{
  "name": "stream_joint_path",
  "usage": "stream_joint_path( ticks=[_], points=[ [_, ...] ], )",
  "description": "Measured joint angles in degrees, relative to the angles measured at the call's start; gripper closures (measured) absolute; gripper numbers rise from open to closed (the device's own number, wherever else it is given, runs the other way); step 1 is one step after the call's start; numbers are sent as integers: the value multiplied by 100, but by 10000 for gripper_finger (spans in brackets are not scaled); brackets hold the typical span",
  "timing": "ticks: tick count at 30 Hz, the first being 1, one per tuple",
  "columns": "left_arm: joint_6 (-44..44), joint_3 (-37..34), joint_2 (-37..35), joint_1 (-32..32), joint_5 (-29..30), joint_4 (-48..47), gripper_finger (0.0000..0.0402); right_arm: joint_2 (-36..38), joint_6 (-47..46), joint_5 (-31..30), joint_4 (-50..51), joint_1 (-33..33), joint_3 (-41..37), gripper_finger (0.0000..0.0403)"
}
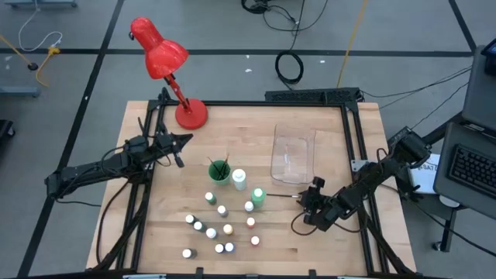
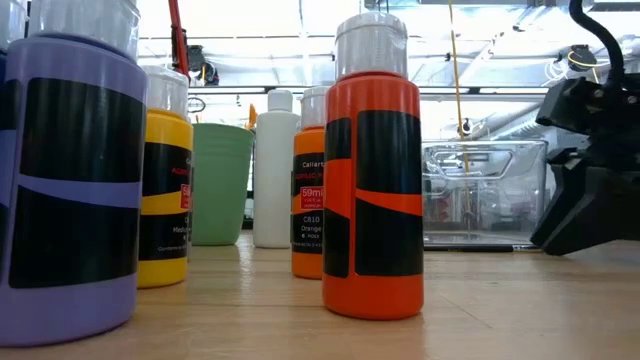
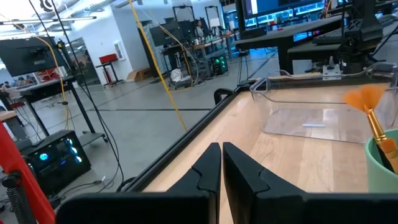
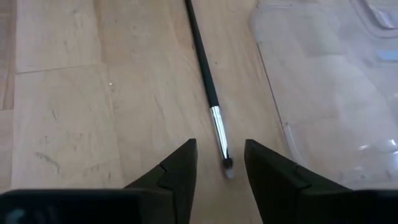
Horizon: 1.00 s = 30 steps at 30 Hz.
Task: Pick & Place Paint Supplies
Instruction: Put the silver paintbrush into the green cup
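Wooden table [image 1: 163, 232]: red lamp [image 1: 191, 113], clear tray [image 1: 293, 155], green cup [image 1: 218, 172], scattered paint bottles [image 1: 221, 211], paintbrush [image 4: 206, 68].

Even overhead light fell on the bench [image 1: 310, 240], with only soft, short shadows under the small bottles [image 1: 221, 210]. At bench height, bright ceiling strips and windows behind backlit the orange bottle [image 2: 372, 170] and blew out the room beyond; the nearest purple bottle [image 2: 65, 180] was soft with closeness. Glare streaked the clear tray [image 4: 336, 81]. The brush [image 4: 208, 87] lay slightly blurred, and bench edges bowed near the frame's borders.
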State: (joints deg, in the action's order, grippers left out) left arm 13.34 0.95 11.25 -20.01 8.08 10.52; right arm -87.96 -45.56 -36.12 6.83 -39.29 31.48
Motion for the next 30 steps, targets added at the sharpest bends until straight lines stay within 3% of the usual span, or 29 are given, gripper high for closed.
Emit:
stream_joint_path(
  ticks=[14,26,30],
  points=[
    [-2,0,0,0,0,-2,380,-2,199,455,4,-2,0,392],
    [-4,0,0,0,1,-6,380,203,1415,770,-124,-105,271,400],
    [-7,0,0,0,0,-12,380,417,1958,606,-164,-174,542,401]
  ],
)
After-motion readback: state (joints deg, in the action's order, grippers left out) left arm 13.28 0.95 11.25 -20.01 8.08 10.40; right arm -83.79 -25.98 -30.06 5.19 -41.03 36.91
